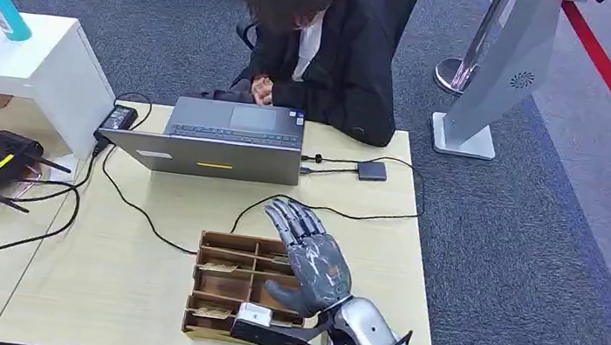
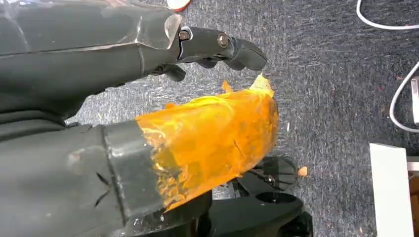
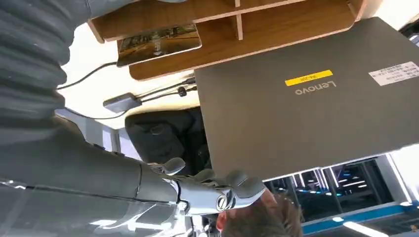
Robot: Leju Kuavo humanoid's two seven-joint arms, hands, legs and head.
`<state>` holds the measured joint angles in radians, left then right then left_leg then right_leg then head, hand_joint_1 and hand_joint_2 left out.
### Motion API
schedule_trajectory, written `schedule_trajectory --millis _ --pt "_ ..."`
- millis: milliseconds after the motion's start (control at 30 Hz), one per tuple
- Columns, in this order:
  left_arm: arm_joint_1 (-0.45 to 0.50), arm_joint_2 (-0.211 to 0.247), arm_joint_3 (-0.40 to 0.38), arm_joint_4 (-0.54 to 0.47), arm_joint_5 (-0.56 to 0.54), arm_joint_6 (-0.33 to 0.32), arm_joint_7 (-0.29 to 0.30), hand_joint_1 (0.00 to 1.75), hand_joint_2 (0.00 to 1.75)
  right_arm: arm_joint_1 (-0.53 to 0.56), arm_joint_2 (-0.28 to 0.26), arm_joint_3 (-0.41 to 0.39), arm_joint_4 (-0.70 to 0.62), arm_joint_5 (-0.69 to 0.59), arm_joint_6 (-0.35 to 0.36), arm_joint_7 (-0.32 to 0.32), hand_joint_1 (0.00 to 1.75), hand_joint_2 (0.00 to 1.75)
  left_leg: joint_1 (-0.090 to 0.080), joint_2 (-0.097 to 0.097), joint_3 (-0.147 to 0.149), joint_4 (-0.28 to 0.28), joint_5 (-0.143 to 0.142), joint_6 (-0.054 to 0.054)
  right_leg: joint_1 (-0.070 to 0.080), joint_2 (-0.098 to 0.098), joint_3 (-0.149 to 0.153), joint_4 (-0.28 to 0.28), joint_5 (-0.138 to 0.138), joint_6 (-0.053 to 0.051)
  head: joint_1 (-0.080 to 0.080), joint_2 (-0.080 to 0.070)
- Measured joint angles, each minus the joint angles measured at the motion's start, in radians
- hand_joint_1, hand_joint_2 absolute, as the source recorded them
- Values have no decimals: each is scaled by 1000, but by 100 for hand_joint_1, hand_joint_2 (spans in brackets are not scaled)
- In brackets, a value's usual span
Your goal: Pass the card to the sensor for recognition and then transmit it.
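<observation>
Card [image 3: 158,43] in tray — right hand [image 1: 309,257] above, outstretched

The laptop [image 1: 217,148] is grey with a yellow sticker [image 3: 308,77] (white lettering beside it). The divided box [image 1: 218,281] is brown, the carpet [image 1: 540,237] blue-grey, the left hand's [image 2: 148,123] thumb wrapped in orange tape.

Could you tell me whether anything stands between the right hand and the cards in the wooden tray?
Nothing visible does. The right hand is open above the right side of the wooden tray, holding nothing. Cards lie uncovered in its left compartments; only the low dividers separate them from the hand.
</observation>
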<state>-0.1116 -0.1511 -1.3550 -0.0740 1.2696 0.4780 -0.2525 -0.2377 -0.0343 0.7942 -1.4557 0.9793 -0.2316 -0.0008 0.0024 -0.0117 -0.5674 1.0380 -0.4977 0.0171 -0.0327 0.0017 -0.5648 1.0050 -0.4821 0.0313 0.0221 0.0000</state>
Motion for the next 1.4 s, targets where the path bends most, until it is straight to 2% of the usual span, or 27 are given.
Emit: schedule_trajectory --millis 67,133,200,500,900,1033,1100,1400 --pt "0 0 -2 0 4 -3 0 0 0 0 -2 0 0 5 0 0 5 175 0 0 0 0 0 0 0 0 0 0 0 0 0 0" --pt "0 0 -8 0 8 -3 0 0 0 0 -3 0 0 8 0 1 23 175 0 0 0 0 0 0 0 0 0 0 0 0 0 0" --pt "0 0 -15 0 11 -3 0 0 0 0 -4 0 2 10 0 1 28 175 0 0 0 0 0 0 0 0 0 0 0 0 0 0" --pt "-1 0 -22 0 17 -3 1 0 0 0 -9 0 2 14 1 5 35 175 0 0 0 0 0 0 0 0 0 0 0 0 0 0" --pt "-1 0 -35 0 29 -4 1 0 0 0 -11 0 2 18 4 6 30 175 0 0 0 0 0 0 0 0 0 0 0 0 0 0" --pt "-1 0 -41 0 35 -4 1 0 0 0 -12 0 2 20 11 8 37 175 0 0 0 0 0 0 0 0 0 0 0 0 0 0" --pt "-1 0 -43 0 41 -4 1 0 0 0 -12 0 2 20 13 8 49 175 0 0 0 0 0 0 0 0 0 0 0 0 0 0" --pt "-1 0 -49 0 47 -4 1 0 0 0 -14 1 3 21 14 9 51 175 0 0 0 0 0 0 0 0 0 0 0 0 0 0"
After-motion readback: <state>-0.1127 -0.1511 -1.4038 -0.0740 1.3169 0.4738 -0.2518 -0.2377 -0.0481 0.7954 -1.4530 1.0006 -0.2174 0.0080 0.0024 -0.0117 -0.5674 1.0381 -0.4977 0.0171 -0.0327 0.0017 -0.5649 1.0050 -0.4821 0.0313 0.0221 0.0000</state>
